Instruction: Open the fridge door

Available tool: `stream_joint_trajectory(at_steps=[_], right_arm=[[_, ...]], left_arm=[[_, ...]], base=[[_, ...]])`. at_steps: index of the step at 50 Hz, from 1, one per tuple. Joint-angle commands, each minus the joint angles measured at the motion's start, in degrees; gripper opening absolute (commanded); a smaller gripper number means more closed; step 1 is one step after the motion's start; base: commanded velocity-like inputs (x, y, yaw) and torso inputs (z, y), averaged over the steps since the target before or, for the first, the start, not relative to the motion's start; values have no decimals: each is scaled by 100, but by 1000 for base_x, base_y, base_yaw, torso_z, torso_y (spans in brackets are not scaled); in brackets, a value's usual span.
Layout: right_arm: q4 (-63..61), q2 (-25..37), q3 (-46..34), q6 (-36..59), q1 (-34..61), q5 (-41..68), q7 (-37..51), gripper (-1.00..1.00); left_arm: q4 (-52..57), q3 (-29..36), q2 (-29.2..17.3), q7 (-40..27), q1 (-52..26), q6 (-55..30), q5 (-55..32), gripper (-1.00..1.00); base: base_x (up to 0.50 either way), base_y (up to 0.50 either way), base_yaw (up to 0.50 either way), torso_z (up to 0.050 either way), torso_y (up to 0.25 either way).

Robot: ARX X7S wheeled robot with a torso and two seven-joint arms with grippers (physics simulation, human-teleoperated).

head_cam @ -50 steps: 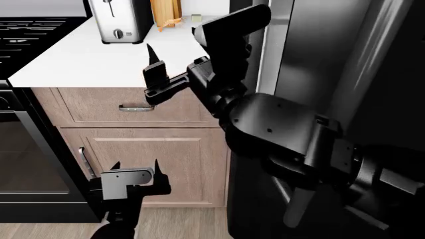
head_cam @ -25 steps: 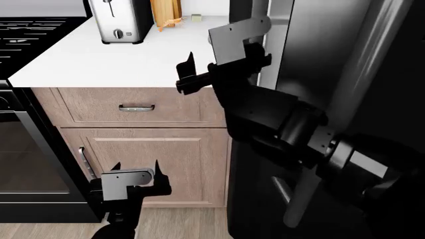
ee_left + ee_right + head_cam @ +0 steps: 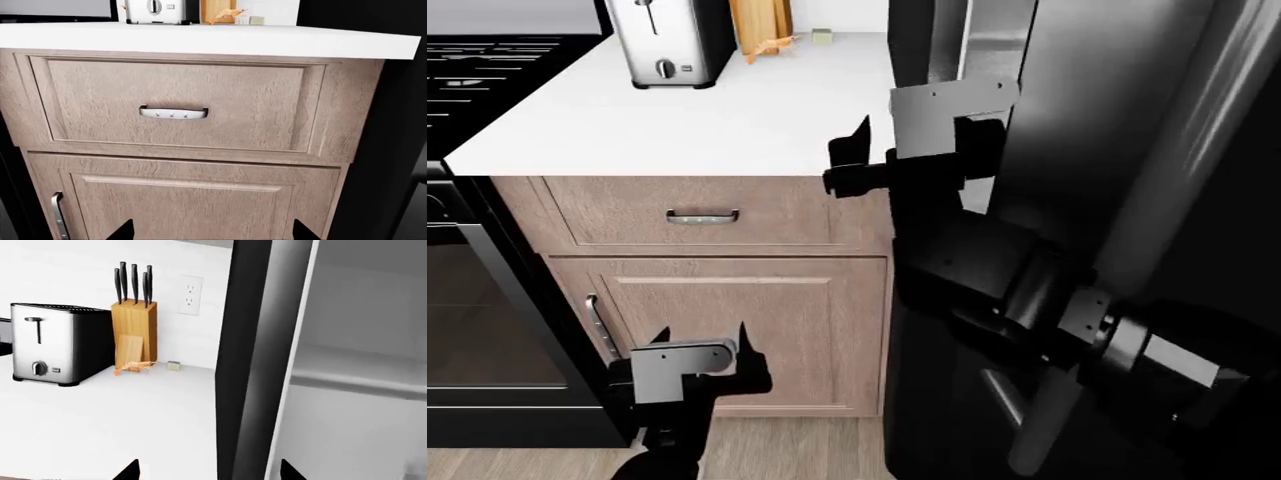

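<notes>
Now my right fingers sit further toward the frame's upper right than a second ago, up against the fridge door's edge instead of out over the counter. The door stands ajar: the right wrist view shows the fridge's dark side wall upright at centre with pale fridge interior to its right. I judge the opening is under way, and I am working round that edge to push it wider.

My right fingers are spread and hold nothing. My left fingers, low at the frame's lower left before the cabinet, are also spread and empty.

The door fills the upper right of the head view, glossy black with long pale reflections, its bar handle running slantwise down it.
</notes>
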Motion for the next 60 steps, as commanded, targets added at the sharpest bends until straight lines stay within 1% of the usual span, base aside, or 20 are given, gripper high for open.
stream_joint_trajectory(at_steps=[1, 3, 6, 9, 10, 13, 22, 24, 25, 26, 29, 33, 38, 45, 48, 50, 51, 54, 55, 60], right_arm=[[-581, 439, 124, 165, -221, -249, 969, 100], [-620, 416, -19, 613, -100, -256, 1440, 100], [-653, 398, -75, 785, -88, -265, 1682, 100], [-784, 488, -43, 718, -211, -277, 1866, 100], [-951, 626, 25, 766, -270, -243, 2303, 100], [-1308, 864, 105, 760, -417, -186, 2761, 100], [-2032, 1140, 138, 1051, -631, -245, 3536, 100], [-2290, 1197, 668, 1345, -1050, -488, 3570, 100], [-2500, 1162, 1265, 1693, -1478, -828, 3575, 100], [-2633, 1105, 1627, 1969, -1716, -985, 3572, 100], [-2934, 1040, 2210, 2125, -2215, -1326, 3558, 100], [-2991, 1000, 2477, 2102, -2531, -1552, 3508, 100], [-3312, 817, 3257, 2304, -3439, -2272, 3561, 100], [-3769, 566, 3850, 2274, -4431, -3166, 3530, 100], [-3837, 436, 3910, 2418, -4601, -3345, 3504, 100], [-3909, 317, 4185, 2576, -4852, -3514, 3540, 100], [-4002, 165, 4541, 2843, -5107, -3633, 3562, 100], [-3993, -2, 4889, 3071, -5332, -3676, 3541, 100], [-3923, -5, 4987, 2960, -5441, -3650, 3448, 100], [-4145, -164, 5434, 3228, -5756, -4241, 3508, 100]], left_arm=[[12, 26, -11, -14, 32, 14, -6, 100], [152, 28, -46, -50, 152, 13, -10, 100], [411, 20, -114, -116, 381, 11, -26, 100], [484, 16, -137, -135, 447, 15, -38, 100], [452, 17, -130, -123, 429, 25, -43, 100], [358, 16, -106, -98, 383, 57, -55, 100], [586, 37, -163, -162, 664, 136, -41, 100], [569, 44, -158, -160, 668, 151, -38, 100], [551, 50, -153, -155, 680, 171, -34, 100], [556, 55, -155, -157, 685, 170, -32, 100], [508, 62, -147, -143, 638, 166, -37, 100], [406, 73, -123, -121, 520, 150, -40, 100], [442, 85, -136, -134, 555, 144, -43, 100], [460, 98, -146, -150, 596, 172, -39, 100], [467, 106, -148, -154, 627, 195, -33, 100], [367, 109, -122, -129, 518, 174, -47, 100], [234, 112, -87, -95, 378, 147, -58, 100], [106, 115, -55, -63, 254, 138, -71, 100], [51, 120, -40, -47, 217, 143, -72, 100], [75, 119, -54, -51, 247, 156, -90, 100]], base=[[0, 0, 0, 0, 0], [0, 0, 0, 0, 0], [0, 0, 0, 0, 0], [0, 0, 0, 0, 0], [0, 0, 0, 0, 0], [0, 0, 0, 0, 0], [0, 0, 0, 0, 0], [0, 0, 0, 0, 0], [0, 0, 0, 0, 0], [0, 0, 0, -21, 0], [0, 0, 0, -4, 0], [0, 0, 0, -5, 0], [0, 0, 0, -6, 0], [0, 0, 0, -4, 0], [0, 0, 0, -7, 0], [0, 0, 0, -5, 0], [0, 0, 0, 0, 0], [0, 0, 0, -4, 0], [0, 0, 0, 0, 0], [0, 0, 0, -4, 0]])
